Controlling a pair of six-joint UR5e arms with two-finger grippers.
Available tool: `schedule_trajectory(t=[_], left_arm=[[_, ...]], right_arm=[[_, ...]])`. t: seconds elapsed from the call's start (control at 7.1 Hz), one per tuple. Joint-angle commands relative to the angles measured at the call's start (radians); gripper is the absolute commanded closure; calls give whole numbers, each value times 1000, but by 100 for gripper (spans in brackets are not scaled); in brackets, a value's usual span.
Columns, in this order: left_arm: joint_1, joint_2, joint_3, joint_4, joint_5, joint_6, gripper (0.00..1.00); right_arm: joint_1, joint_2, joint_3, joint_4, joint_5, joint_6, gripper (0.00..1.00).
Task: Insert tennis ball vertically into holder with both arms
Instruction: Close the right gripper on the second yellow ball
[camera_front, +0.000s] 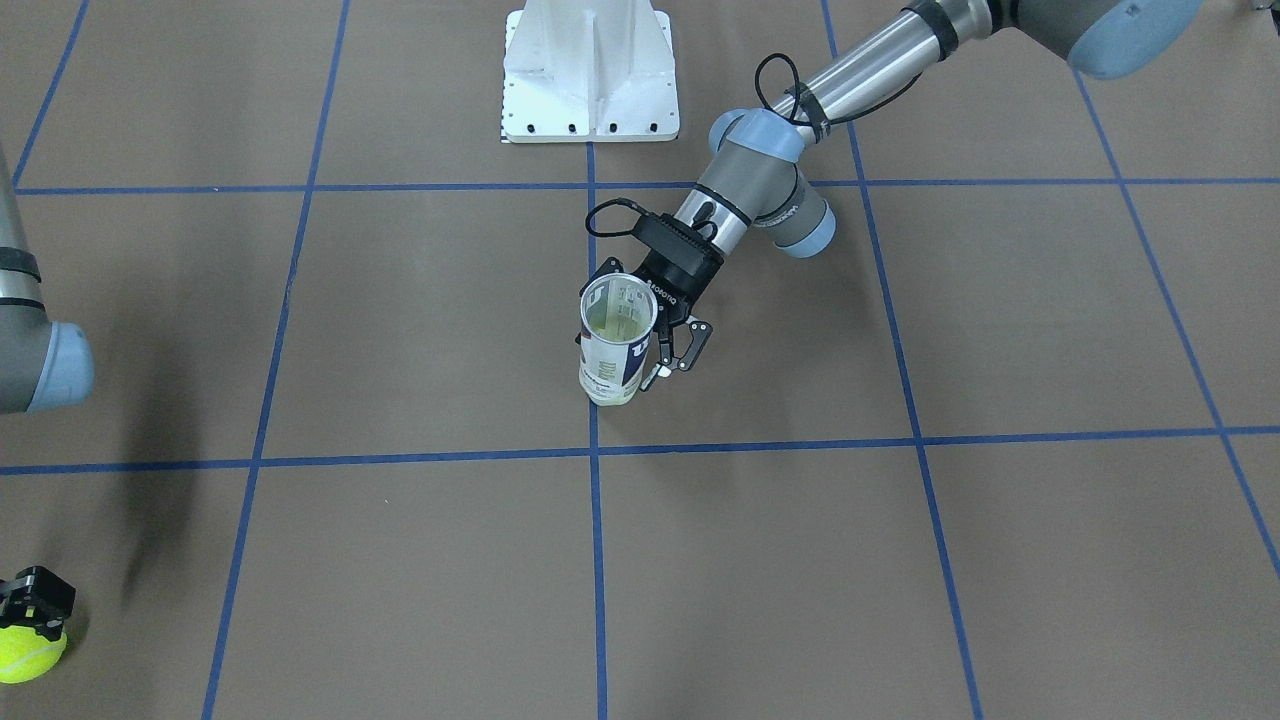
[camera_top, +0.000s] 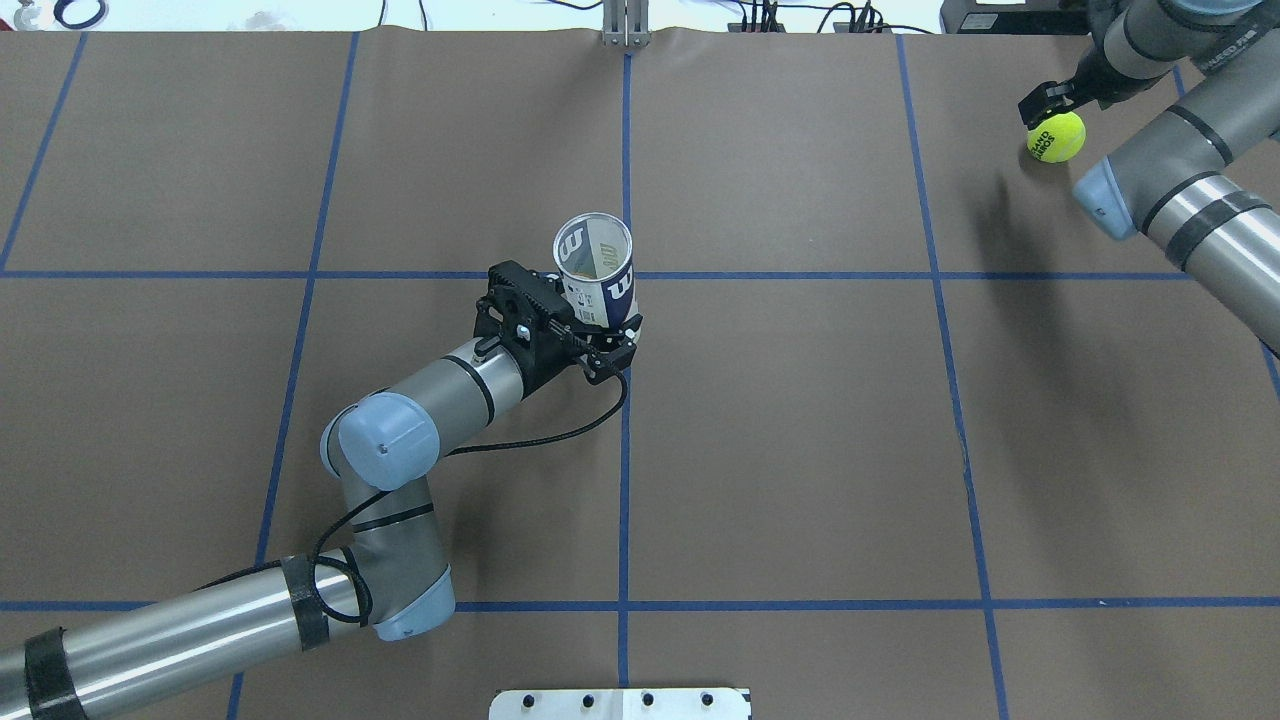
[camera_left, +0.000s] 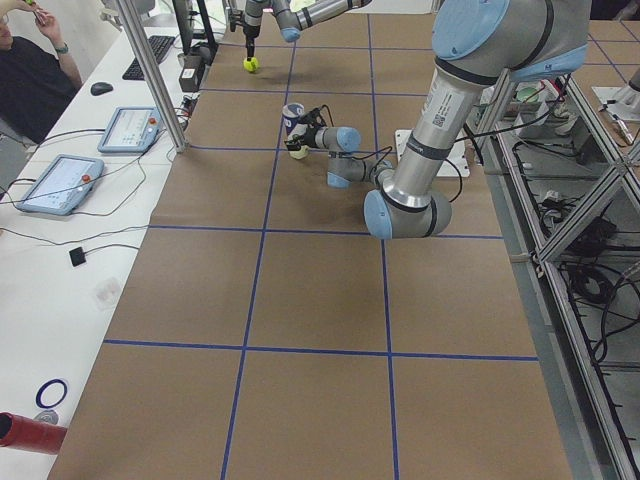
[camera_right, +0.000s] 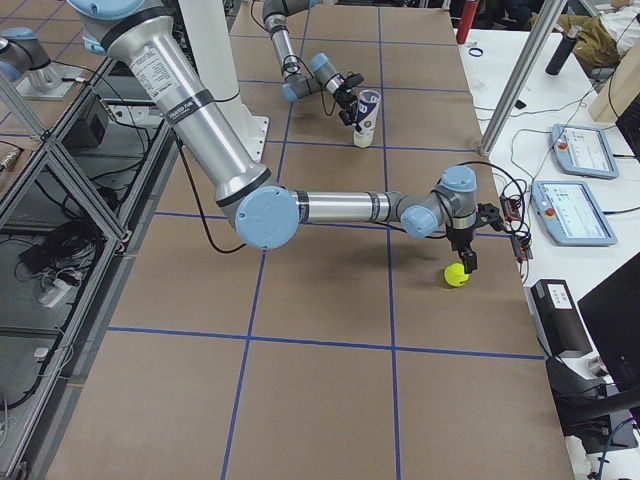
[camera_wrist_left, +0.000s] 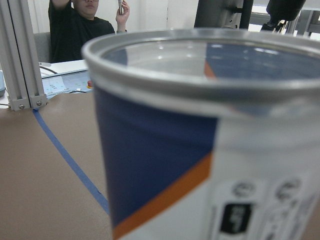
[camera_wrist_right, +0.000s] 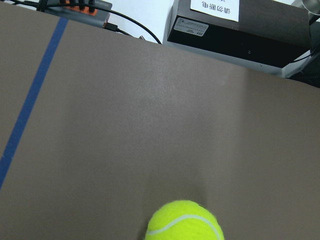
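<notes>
The holder (camera_front: 612, 360), a clear tube with a white and navy label, stands upright with its mouth open near the table's middle (camera_top: 595, 280). My left gripper (camera_front: 640, 372) is open around its upper half from the robot's side (camera_top: 610, 345). The tube fills the left wrist view (camera_wrist_left: 200, 150). My right gripper (camera_top: 1048, 108) is far off at the table's far right corner, open above the yellow tennis ball (camera_top: 1057, 137). The ball also shows in the front view (camera_front: 28, 652), under the right gripper (camera_front: 35, 612), and in the right wrist view (camera_wrist_right: 185, 222).
A white metal pedestal base (camera_front: 590, 70) stands at the robot's edge of the table. Blue tape lines grid the brown table cover. A black box (camera_wrist_right: 240, 35) and cables lie past the far edge. Tablets (camera_right: 575, 210) and a frame post (camera_right: 510, 80) stand on the operators' side.
</notes>
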Motion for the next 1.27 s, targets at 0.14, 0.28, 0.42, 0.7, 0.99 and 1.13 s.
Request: schedule_trajectory(t=[0.14, 0.28, 0.42, 0.7, 0.99, 1.13], left_arm=[[-1, 0, 1, 2, 0, 0, 1], [-3, 0, 1, 2, 0, 0, 1], [-3, 0, 1, 4, -2, 0, 1], [-5, 0, 1, 4, -2, 20, 1], [-5, 0, 1, 4, 0, 22, 1], [-5, 0, 1, 4, 0, 22, 1]], right_arm=[[-26, 4, -56, 8, -37, -4, 1], [-27, 4, -64, 8, -42, -8, 1], [-29, 5, -75, 8, -52, -8, 1], [-27, 45, -111, 8, -57, 1, 26], [-27, 63, -122, 7, -57, 1, 100], [-15, 83, -122, 4, -45, 4, 100]])
